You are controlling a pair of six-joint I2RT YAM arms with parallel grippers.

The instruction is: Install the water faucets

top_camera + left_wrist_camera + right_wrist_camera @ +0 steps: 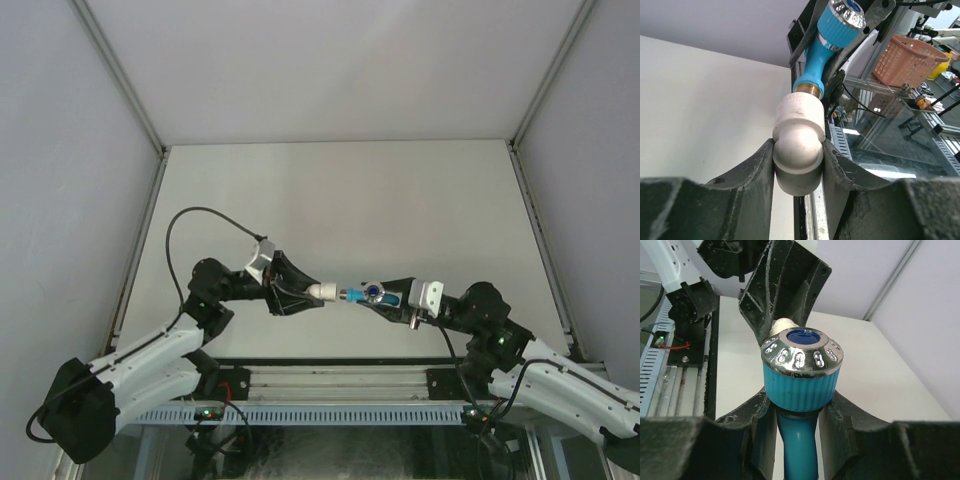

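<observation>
Faucet sits clamped inside right pincer.

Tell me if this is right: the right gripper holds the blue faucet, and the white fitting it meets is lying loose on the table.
Not quite. The white fitting is not loose on the table: the left gripper clamps it, as the left wrist view shows. The rest stands: the right gripper holds the blue faucet, which meets the fitting.

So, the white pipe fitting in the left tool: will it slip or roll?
Probably stiff: the white fitting shows no dent in the left tool. Its smooth rounded end looks slippery, so it may twist. Laid down, it would likely roll.
</observation>
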